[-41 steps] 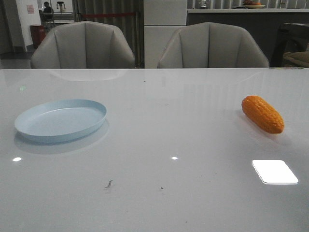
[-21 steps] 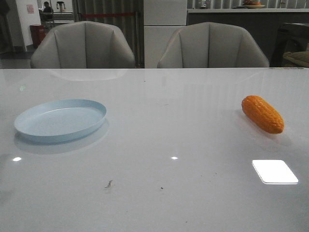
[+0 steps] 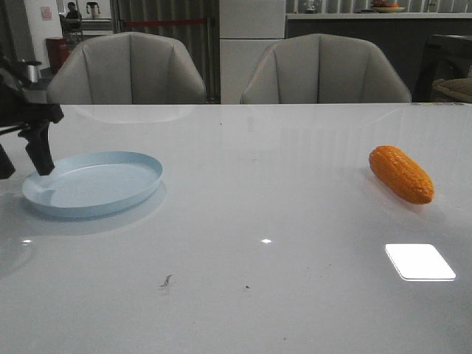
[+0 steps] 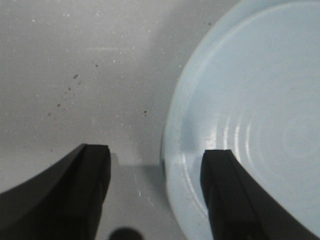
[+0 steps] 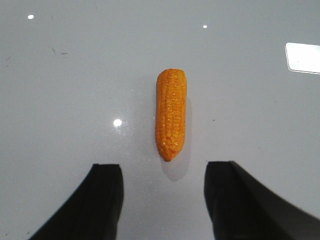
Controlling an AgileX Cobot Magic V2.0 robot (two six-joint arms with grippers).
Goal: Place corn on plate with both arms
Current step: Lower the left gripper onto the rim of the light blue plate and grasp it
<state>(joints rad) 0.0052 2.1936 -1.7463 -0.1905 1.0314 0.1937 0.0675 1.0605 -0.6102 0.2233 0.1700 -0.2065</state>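
The pale-blue plate (image 3: 92, 183) lies on the left of the white table. My left gripper (image 3: 24, 169) is open at the plate's left edge. In the left wrist view the left gripper (image 4: 157, 167) straddles the rim: one finger is over the plate (image 4: 260, 100) and the other over bare table, with nothing gripped. The orange corn (image 3: 402, 175) lies far to the right, on its side. My right gripper (image 5: 162, 172) does not show in the front view. In its wrist view it hangs open just short of the tapered end of the corn (image 5: 171, 112), apart from it.
Two grey chairs (image 3: 129, 70) (image 3: 324, 70) stand behind the table's far edge. A bright rectangle of reflected light (image 3: 419, 262) lies on the table in front of the corn. Small dark specks (image 3: 167, 280) mark the near middle.
My left arm has come into the front view from the left and now stands at the plate's left rim. The plate and the corn have not moved.
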